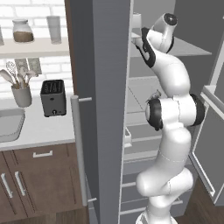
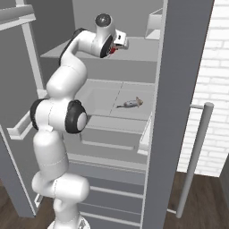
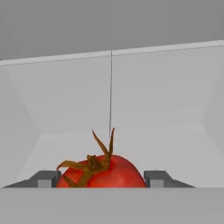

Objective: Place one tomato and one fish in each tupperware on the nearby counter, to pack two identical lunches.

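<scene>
A red tomato (image 3: 105, 175) with a dry brown stem lies on the fridge's upper shelf (image 2: 138, 49). My gripper (image 3: 101, 178) is shut on it, a fingertip pressed against each side. From the right base view the gripper (image 2: 120, 44) reaches onto that shelf, and a sliver of the red tomato (image 2: 112, 50) shows under the hand. A small grey fish (image 2: 130, 103) lies on the shelf below. The counter (image 1: 39, 131) stretches to the left of the fridge. A tupperware is partly in view.
The open fridge door (image 1: 100, 109) with its long handle (image 1: 78, 148) stands between the arm and the counter. On the counter are a black toaster (image 1: 53, 97), a utensil holder (image 1: 22, 94) and a grey tupperware. A second door (image 2: 179, 89) flanks the right side.
</scene>
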